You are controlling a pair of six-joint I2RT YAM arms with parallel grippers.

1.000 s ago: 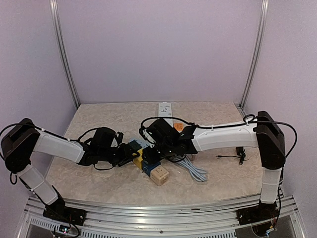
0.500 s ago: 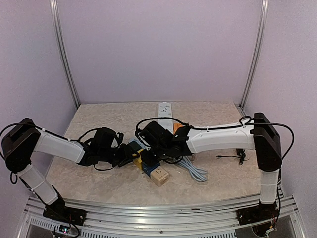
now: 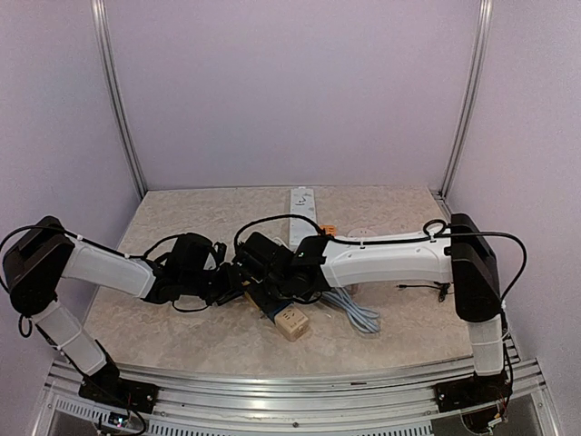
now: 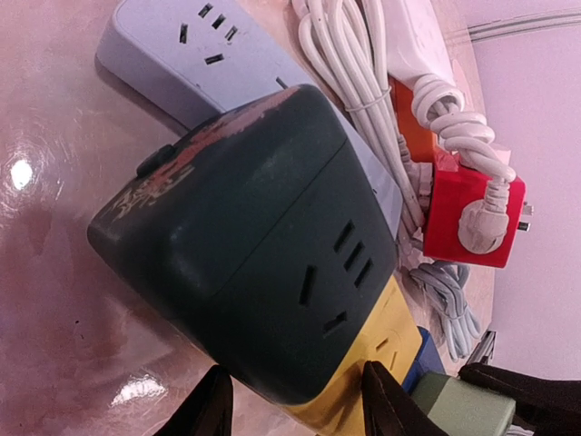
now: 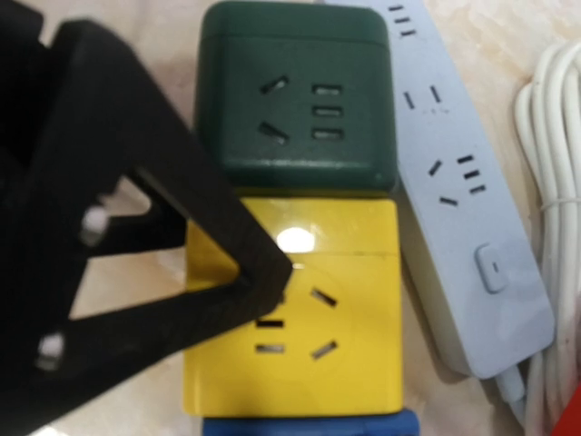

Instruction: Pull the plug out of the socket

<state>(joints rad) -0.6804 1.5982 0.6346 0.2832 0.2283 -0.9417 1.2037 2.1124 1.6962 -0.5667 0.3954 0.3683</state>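
Socket cubes sit joined in a row: dark green [image 5: 295, 95], yellow [image 5: 327, 318], blue [image 3: 272, 307] and beige [image 3: 292, 321]. Any plug between them is hidden. My left gripper [image 3: 234, 283] reaches in from the left. In its wrist view its fingertips [image 4: 211, 409] flank the dark green cube [image 4: 254, 245], and the gripper [image 4: 298, 400] is part open. My right gripper [image 3: 265, 272] hovers over the row next to the left one. Its wrist view shows one black finger [image 5: 182, 227], with the tip over the yellow cube's top face. No second finger shows, and I cannot tell whether anything is held.
A pale blue power strip [image 5: 463, 209] lies right beside the cubes. White cable [image 4: 354, 82] and a red cube with a white plug [image 4: 472, 218] lie beyond it. A white strip [image 3: 301, 202] sits at the back, and a grey cable coil [image 3: 354, 313] lies by the right arm.
My right gripper has turned in place over the row, close to the left gripper. The left arm and the cubes have stayed put.
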